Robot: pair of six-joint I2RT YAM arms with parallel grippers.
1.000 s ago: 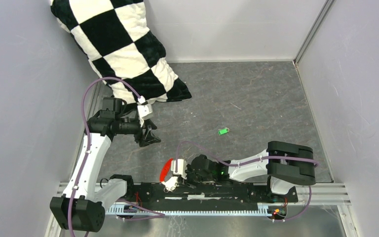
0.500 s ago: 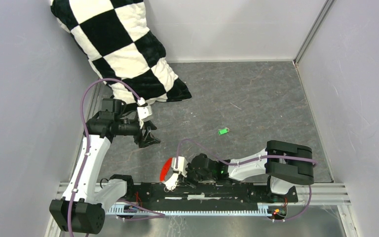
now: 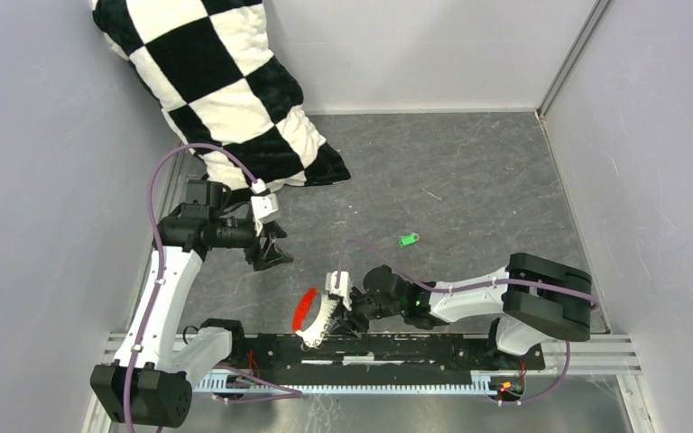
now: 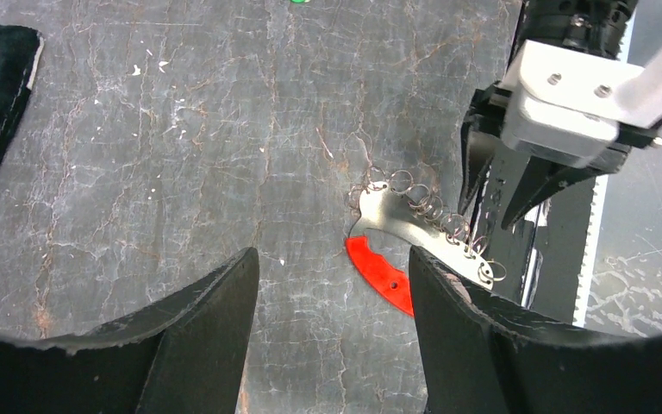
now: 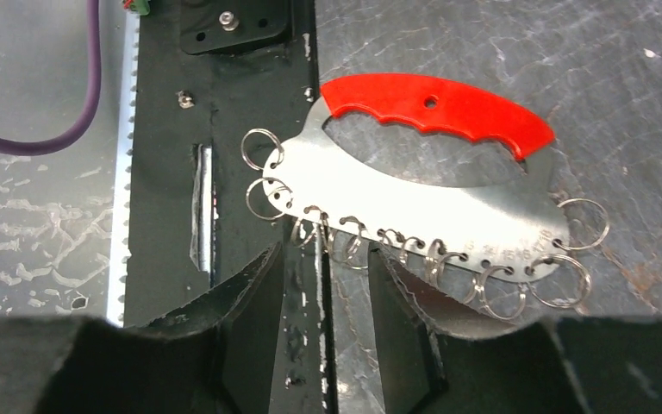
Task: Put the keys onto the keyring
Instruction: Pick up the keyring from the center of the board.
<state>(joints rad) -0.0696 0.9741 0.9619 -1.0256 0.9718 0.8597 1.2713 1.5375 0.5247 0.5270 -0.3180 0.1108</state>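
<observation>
The dark, veined grey table (image 3: 469,171) was seen boxed in by pale walls (image 3: 415,45), with a black-and-white checked cushion (image 3: 226,90) slumped in the far left corner. The keyring (image 5: 431,172) was found at the near edge, partly over the black base rail (image 5: 224,129). The right gripper (image 5: 324,256) was held apart at its ringed edge. The left gripper (image 4: 332,263) was spread wide above the table nearby. The green-headed key (image 3: 407,239) was spotted well apart, mid-table.

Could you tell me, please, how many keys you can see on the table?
1: the green-headed key lies alone on the grey tabletop, well apart from the red-handled keyring near the arm bases. Any smaller keys could go unseen.
</observation>
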